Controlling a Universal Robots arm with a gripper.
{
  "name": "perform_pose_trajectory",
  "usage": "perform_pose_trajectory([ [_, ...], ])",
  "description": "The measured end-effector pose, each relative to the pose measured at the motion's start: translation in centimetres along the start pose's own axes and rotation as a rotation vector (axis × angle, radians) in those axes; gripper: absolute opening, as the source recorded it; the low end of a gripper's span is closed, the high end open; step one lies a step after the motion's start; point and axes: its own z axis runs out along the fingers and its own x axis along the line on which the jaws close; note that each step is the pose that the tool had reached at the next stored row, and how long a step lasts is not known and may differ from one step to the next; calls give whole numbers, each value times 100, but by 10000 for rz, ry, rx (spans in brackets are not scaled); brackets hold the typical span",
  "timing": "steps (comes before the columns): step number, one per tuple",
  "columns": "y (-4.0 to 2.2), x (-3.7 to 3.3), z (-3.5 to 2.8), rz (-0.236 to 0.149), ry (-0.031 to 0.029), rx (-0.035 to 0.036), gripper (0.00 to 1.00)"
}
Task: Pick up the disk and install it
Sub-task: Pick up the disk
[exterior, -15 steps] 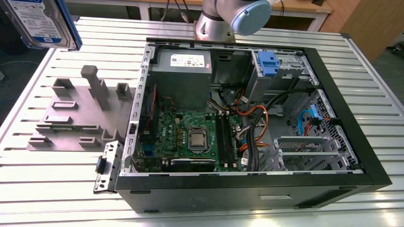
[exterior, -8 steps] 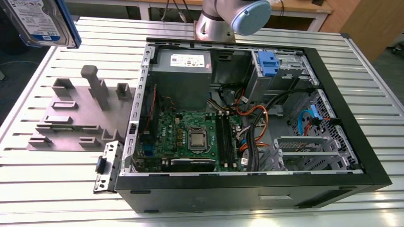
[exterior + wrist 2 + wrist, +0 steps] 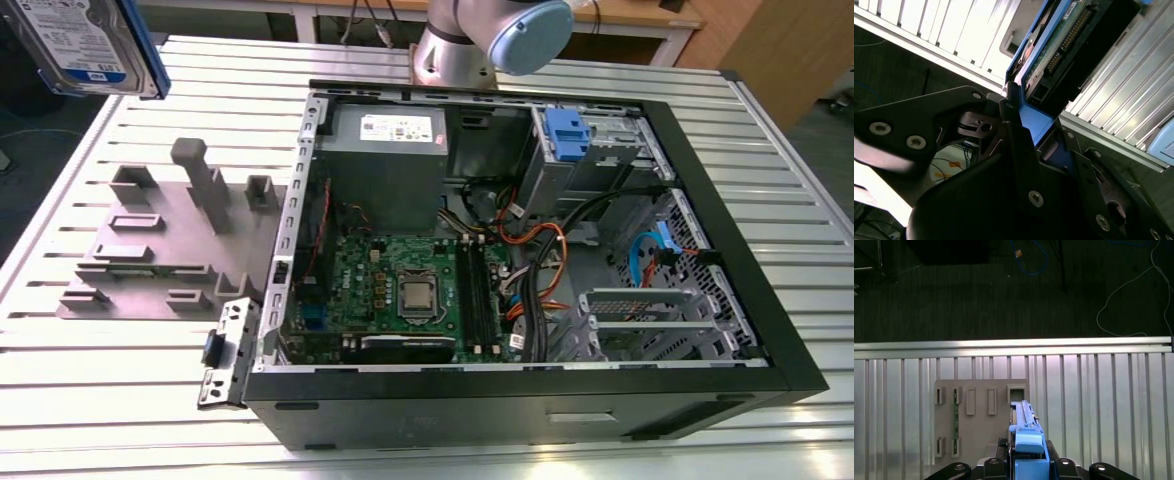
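Silver-grey arm (image 3: pixel 451 55) segment with a blue-capped joint (image 3: pixel 531 32) shows at the upper edge of the exterior view, near the middle.

The gripper (image 3: pixel 1036 122) is black and two-fingered, with linkage-type bars (image 3: pixel 909 130) whose screws and pivot pins show in both wrist views. Its fingers (image 3: pixel 1010 100) are clamped on the blue carrier of the disk (image 3: pixel 1054 55), one on each side, and the disk juts out beyond the fingertips.

In the first wrist view the gripper (image 3: pixel 1029 467) has its linkage spread evenly to either side of the carrier and faces down toward the table.

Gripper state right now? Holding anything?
Gripper: shut on the disk, held up in the air.
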Motion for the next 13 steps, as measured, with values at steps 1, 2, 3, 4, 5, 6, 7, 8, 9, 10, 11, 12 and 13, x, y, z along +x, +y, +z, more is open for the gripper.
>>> perform_pose_trajectory([
  [1,0,0,-3,0,0,0,37],
  [2,0,0,-5,0,0,1,37],
  [3,0,0,-8,0,0,0,37],
  [4,0,0,-11,0,0,0,37],
  [5,0,0,-13,0,0,0,37],
  [6,0,-1,-14,0,-1,2,37],
  [7,0,-1,-16,0,-1,1,37],
  [8,0,-1,-19,0,0,0,37],
  [9,0,-1,-21,0,0,0,37],
  [10,0,-1,-23,0,0,1,37],
  [11,1,-1,-26,0,0,-1,37],
  [12,1,-1,-29,0,0,0,37],
  [13,1,-1,-32,0,0,0,37],
])
